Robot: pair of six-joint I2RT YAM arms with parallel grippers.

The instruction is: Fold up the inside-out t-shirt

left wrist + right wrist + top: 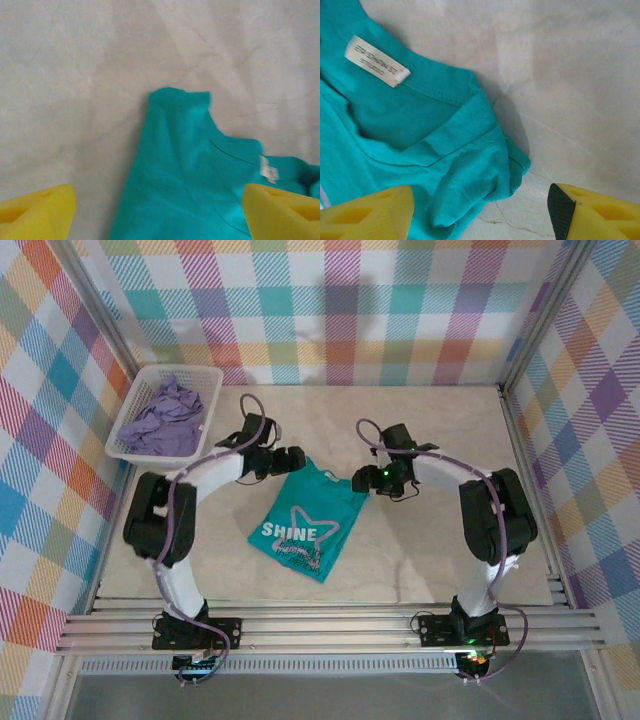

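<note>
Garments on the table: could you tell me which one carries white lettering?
The teal t-shirt lying flat, printed SHINE; the lavender garment in the basket shows none.

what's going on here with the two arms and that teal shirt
Two robot arms are working on a teal t-shirt that lies on the table with its SHINE print facing up. The left end effector and the right end effector are both open, one over each shoulder at the collar end, gripping nothing. The neck tag is exposed. A lavender garment sits in a white basket at the far left.
</note>
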